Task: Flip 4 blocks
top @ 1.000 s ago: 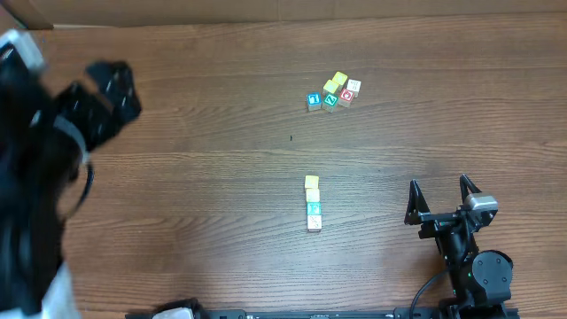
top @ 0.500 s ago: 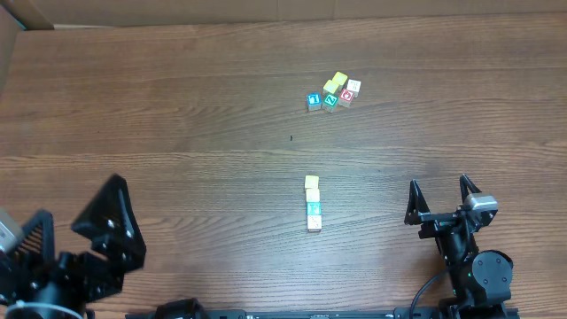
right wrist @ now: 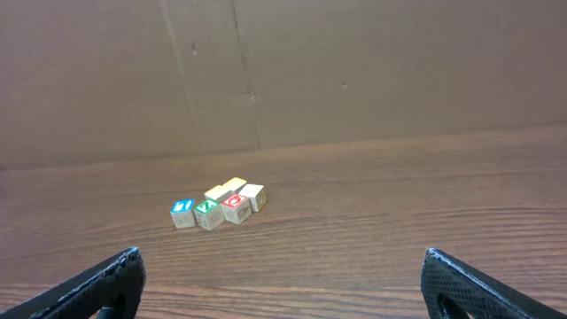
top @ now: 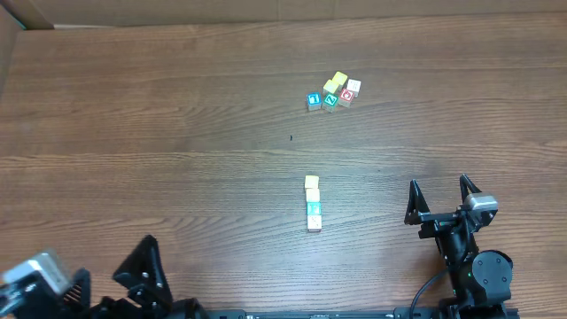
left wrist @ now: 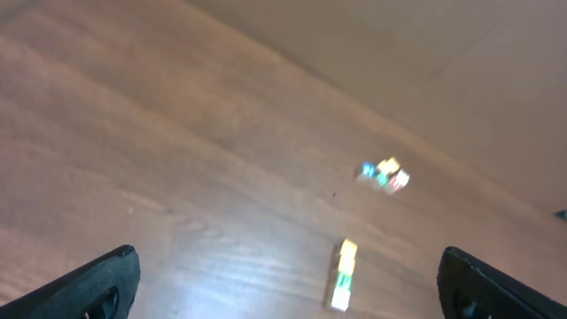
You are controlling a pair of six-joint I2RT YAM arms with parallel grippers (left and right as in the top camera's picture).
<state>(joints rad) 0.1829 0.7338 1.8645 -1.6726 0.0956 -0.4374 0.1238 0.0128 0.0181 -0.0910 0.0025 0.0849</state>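
**Overhead view, with wrist views for reference.** The row of four blocks (top: 313,203) lies near the centre of the bench (top: 177,133). It runs from 12 to 6 o'clock, and each cube touches the next. The upper yellow block (top: 312,182) is at the 12 o'clock end, with the second yellow block (top: 313,194) below it. The teal-faced block (top: 314,209) follows, and the whitish block (top: 314,223) closes the 6 o'clock end. (In the left wrist view the same row appears blurred, low and right of centre.)

At about 1 o'clock from the row, well apart from it, sits a loose cluster (top: 334,90) of further cubes. Among them a blue-faced cube (top: 313,100), a green-faced cube (top: 330,100) and a red-faced cube (top: 346,95) stand side by side. Two yellow cubes and a pale one crowd in at their 12 o'clock side. The right wrist view faces this cluster head-on, with a cardboard wall (right wrist: 354,71) behind it.

The right gripper (top: 438,182) stands at roughly 3 o'clock from the row, well apart from it, with its fingers spread wide and holding nothing. The left gripper (left wrist: 288,259) sits at about 8 o'clock from the row, at the bench's near edge. Its fingers are likewise wide apart and empty, and only their dark tips show in its own camera.
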